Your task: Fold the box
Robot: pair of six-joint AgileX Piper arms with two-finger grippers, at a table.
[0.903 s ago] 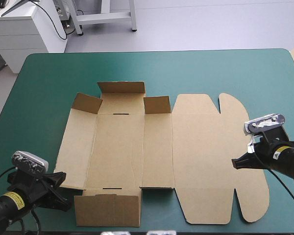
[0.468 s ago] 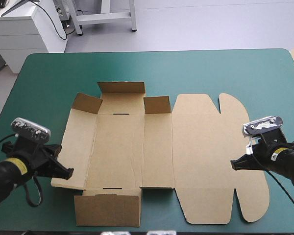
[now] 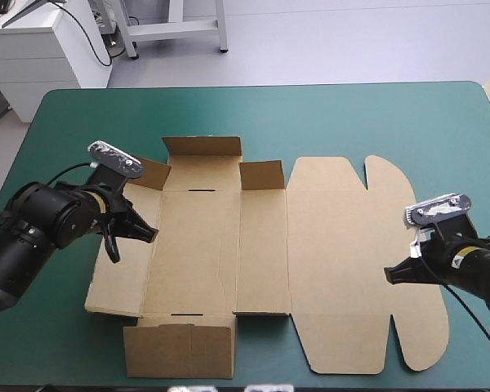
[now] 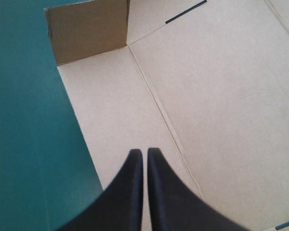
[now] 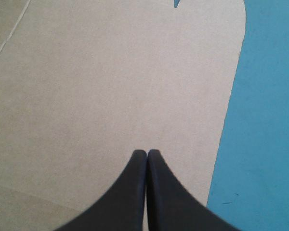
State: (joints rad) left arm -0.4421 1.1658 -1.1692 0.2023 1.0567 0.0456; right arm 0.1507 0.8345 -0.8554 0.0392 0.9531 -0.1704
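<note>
Since the earlier frames my left gripper [image 3: 151, 234] had swung away from the table's near-left corner. It hung over the left side panel of the box [image 3: 335, 245] — a cut sheet of brown cardboard lying mostly flat in the middle of the table [image 3: 351, 114] with the teal-green cover. My right gripper [image 3: 389, 275] had kept its place over the wide rounded lid panel at the sheet's right end.

Both pairs of black fingers were pressed together into a single pointed arch, gripping nothing. From my left wrist, the left gripper [image 4: 141, 151] pointed along the side panel, close to its crease with the base panel. A small brown corner flap [image 4: 86, 31] stood raised ahead of it at the far edge.

From my right wrist, the right gripper [image 5: 147, 153] sat over bare board near the lid's curved outer edge, with the cover beyond. A longer flap [image 3: 178, 349] stood up along the sheet's near edge — whether either gripper touched the board, I could not tell.
</note>
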